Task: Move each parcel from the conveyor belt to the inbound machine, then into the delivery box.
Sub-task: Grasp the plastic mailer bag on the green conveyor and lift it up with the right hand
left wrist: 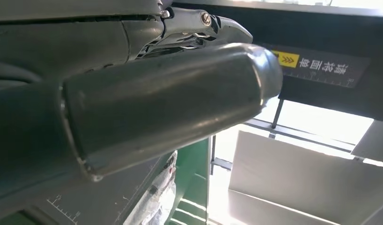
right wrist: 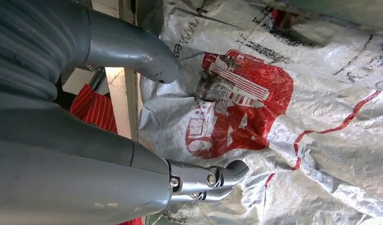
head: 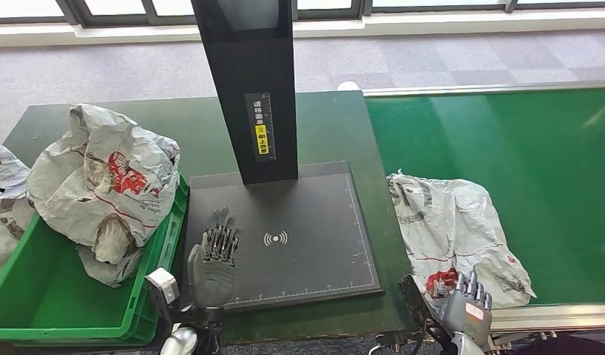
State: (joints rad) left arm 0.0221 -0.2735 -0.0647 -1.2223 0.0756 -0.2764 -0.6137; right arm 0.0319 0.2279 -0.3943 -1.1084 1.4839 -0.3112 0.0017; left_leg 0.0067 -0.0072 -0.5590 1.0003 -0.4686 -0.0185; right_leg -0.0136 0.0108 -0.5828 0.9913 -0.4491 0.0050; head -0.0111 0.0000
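Note:
A crumpled grey-white parcel point(head: 447, 229) with a red logo lies on the green conveyor belt point(head: 521, 155), at its end beside the inbound machine. My right hand point(head: 468, 302) is at the parcel's near edge, fingers apart. In the right wrist view the thumb point(right wrist: 147, 56) and fingers point(right wrist: 213, 178) stand on either side of the red logo on the parcel point(right wrist: 274, 108), not closed on it. My left hand point(head: 214, 255) hovers over the near left corner of the machine's black scan plate point(head: 307, 237), fingers extended, holding nothing. Another parcel point(head: 100, 185) lies in the green delivery box point(head: 78, 310).
The machine's black column point(head: 248, 81) rises from the back of the plate, with a yellow label point(left wrist: 316, 65). A third parcel point(head: 0, 200) lies at the far left edge. The dark green table point(head: 329, 126) carries the machine. Grey carpet and windows lie beyond.

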